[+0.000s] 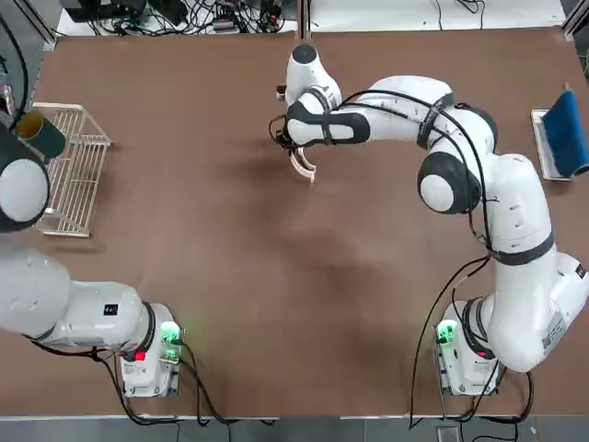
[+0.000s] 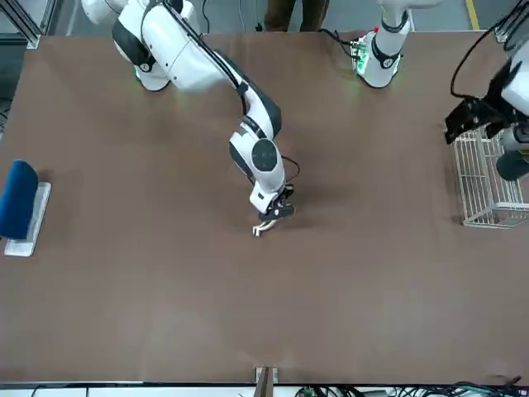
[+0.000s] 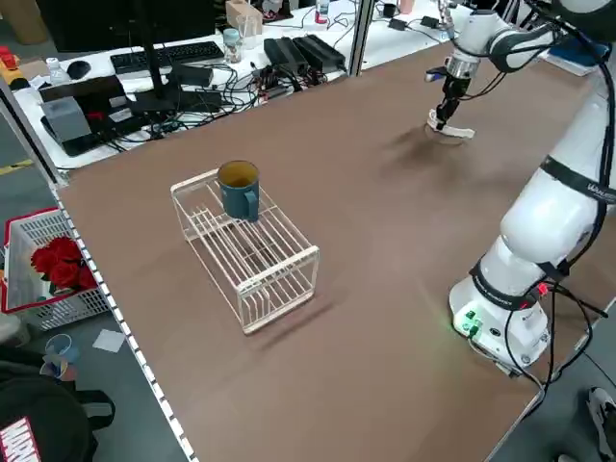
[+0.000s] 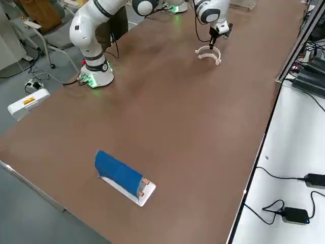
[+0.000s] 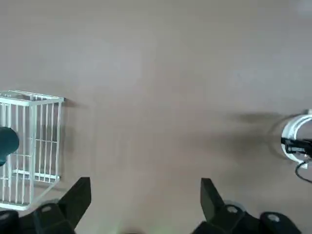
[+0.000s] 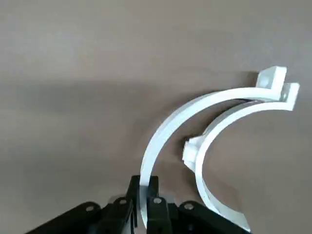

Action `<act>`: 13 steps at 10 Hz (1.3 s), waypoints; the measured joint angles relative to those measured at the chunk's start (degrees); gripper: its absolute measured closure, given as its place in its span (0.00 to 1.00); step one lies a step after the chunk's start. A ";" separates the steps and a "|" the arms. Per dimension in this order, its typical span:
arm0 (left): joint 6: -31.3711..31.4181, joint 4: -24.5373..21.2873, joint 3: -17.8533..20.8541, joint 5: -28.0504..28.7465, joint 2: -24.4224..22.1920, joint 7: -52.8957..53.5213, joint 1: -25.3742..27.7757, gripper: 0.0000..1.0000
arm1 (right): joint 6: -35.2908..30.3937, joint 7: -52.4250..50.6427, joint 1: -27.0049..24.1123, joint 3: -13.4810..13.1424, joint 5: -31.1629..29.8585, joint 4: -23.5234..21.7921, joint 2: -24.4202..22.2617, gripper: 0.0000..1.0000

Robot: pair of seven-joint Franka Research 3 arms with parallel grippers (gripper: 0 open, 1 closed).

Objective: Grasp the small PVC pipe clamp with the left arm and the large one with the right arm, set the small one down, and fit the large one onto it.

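Observation:
My right gripper [image 6: 144, 189] is shut on one end of the large clamp [image 6: 170, 122], the outer white half-ring. The small clamp [image 6: 209, 141] lies just inside the large one's curve, and their end tabs meet at the far end. Both rest low on the brown table, near the centre at the back in the top view, where they show as the white clamps [image 1: 304, 167] under the right gripper [image 1: 296, 152]. My left gripper [image 5: 145, 200] hangs open and empty, high over the table's left side near the wire rack.
A white wire rack [image 1: 75, 170] with a teal mug [image 1: 41, 134] on top stands at the table's left edge. At the right edge, a blue object [image 1: 563, 138] lies on a white tray. Bare brown tabletop [image 1: 276, 295] spreads between the arm bases.

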 joint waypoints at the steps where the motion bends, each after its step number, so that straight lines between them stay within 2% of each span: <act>1: 1.51 -2.11 -0.01 -1.05 0.04 0.00 -0.02 0.01 | 0.57 0.03 0.01 -0.01 -0.01 0.04 0.06 0.91; 3: 2.41 -3.71 0.00 -1.42 0.20 0.00 0.07 0.01 | 0.89 0.05 0.11 0.00 -0.17 0.06 0.16 0.91; 8: 3.04 -3.80 0.14 -1.51 1.46 0.00 0.56 0.01 | 1.01 0.53 0.07 -0.62 -0.80 0.09 0.62 0.89; 9: 3.04 -3.80 0.12 -1.52 1.53 0.00 0.52 0.01 | 1.01 0.98 0.03 -0.73 -0.80 0.26 0.62 0.78; 12: 3.04 -3.78 0.15 -1.52 1.54 0.00 0.61 0.01 | 0.35 5.35 -0.21 -0.74 -0.79 2.37 0.07 0.33; 13: 3.04 -3.78 0.18 -1.52 1.55 0.00 0.68 0.01 | -1.70 6.12 -0.90 -0.74 -0.77 3.06 -1.18 0.18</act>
